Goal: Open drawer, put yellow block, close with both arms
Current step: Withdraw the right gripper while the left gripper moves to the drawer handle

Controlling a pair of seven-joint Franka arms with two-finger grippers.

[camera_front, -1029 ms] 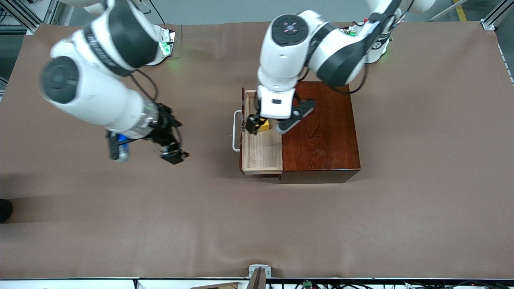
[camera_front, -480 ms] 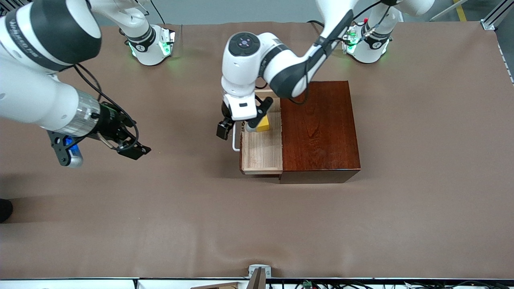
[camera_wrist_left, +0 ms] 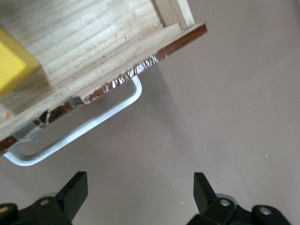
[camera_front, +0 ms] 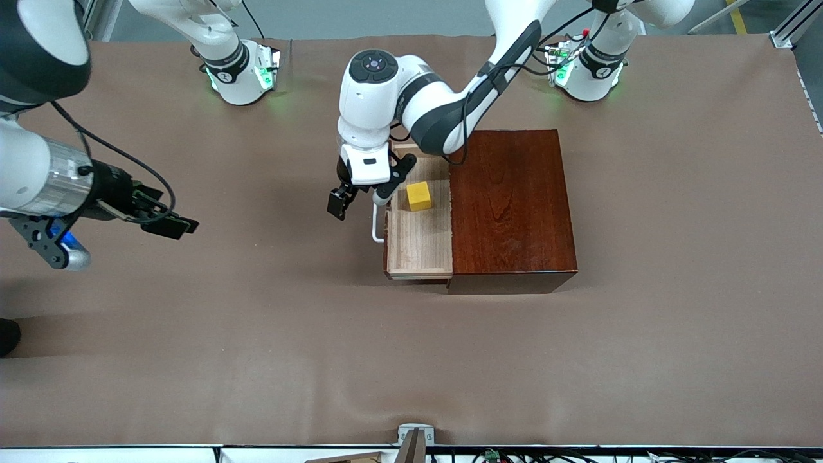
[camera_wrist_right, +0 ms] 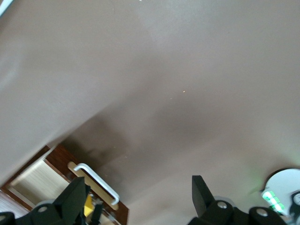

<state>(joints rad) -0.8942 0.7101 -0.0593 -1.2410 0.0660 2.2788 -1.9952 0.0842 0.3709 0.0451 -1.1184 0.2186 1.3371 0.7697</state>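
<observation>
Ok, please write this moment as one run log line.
small yellow cube: in open pale wood drawer | left hand: open, over white handle

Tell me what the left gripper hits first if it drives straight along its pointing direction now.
Probably bare table. The left gripper is open and points down, just outside the drawer front; the white handle sits off the line between its fingers. Depth is unclear, so one finger might clip the handle.

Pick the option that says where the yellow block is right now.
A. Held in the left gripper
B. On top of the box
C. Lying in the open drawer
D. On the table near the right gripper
C: the block lies free on the pale floor of the open drawer, while the left gripper, jaws open, hangs empty by the handle.
</observation>
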